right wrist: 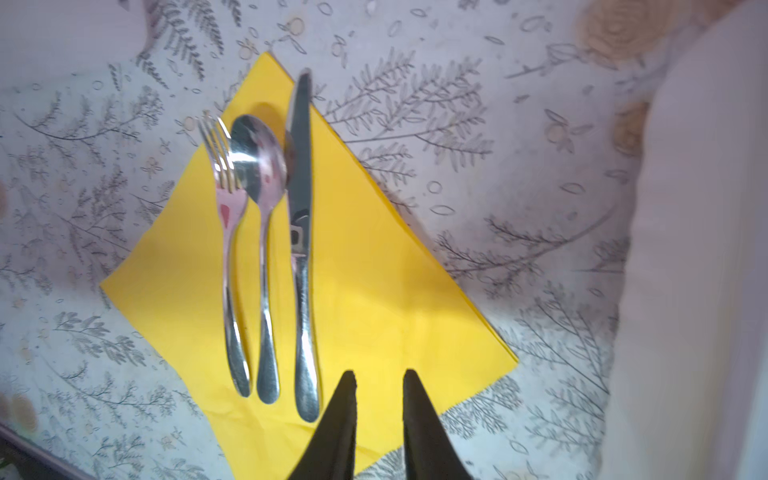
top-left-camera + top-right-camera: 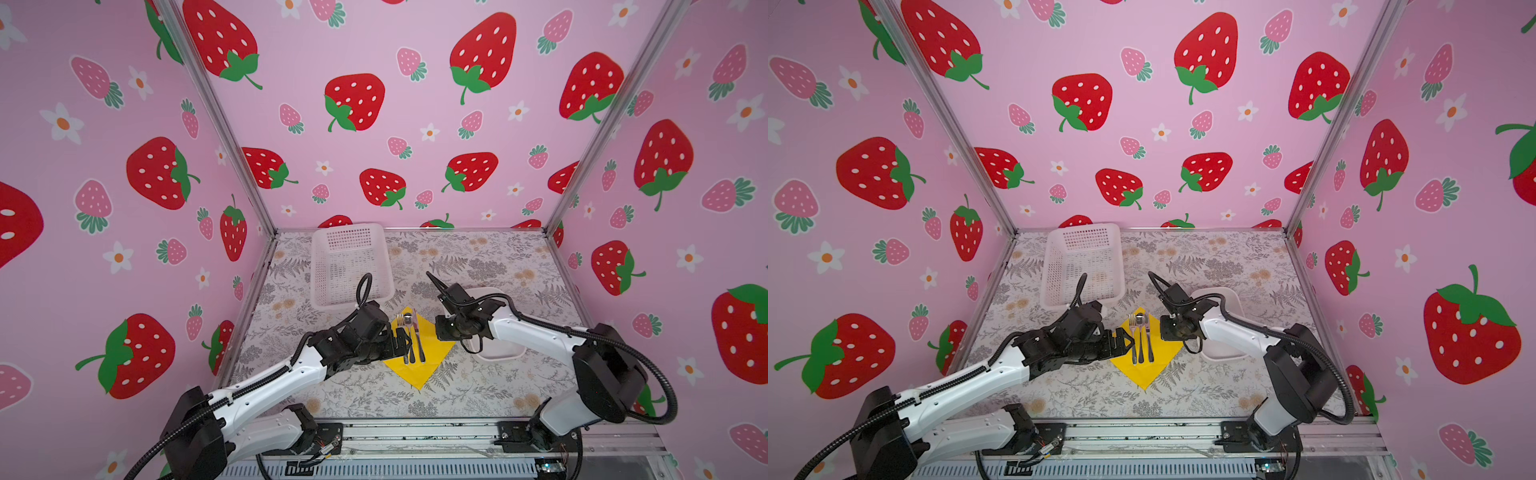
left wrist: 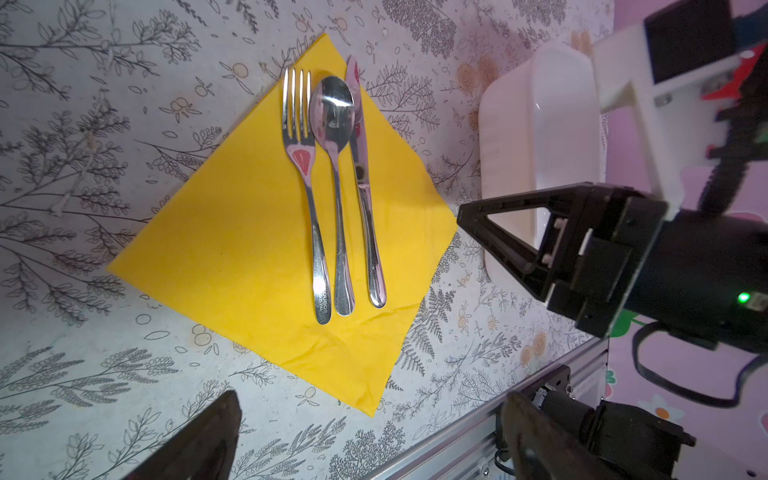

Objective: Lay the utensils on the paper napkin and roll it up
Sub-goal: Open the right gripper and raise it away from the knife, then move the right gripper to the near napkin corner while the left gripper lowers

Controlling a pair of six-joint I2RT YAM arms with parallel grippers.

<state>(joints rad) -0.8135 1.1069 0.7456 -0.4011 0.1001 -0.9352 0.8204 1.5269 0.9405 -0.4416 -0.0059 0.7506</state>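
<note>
Fork (image 3: 305, 166), spoon (image 3: 332, 112), knife (image 3: 363, 174) side by side on yellow napkin (image 3: 232, 241). Left gripper (image 3: 370, 397) beside napkin, spread wide, empty. Right gripper (image 1: 380, 376) at opposite corner, barely parted, empty.

White mesh plastic basket (image 2: 325, 274) is sitting upright twd the back-left of the grey floral-print tabletop (image 2: 478, 257), well apart from a smooth white oblong tray (image 2: 505, 355) lying at mid-right (partly hidden). Pink strawberry-print walls (image 2: 374, 50) are enclosing everything.
</note>
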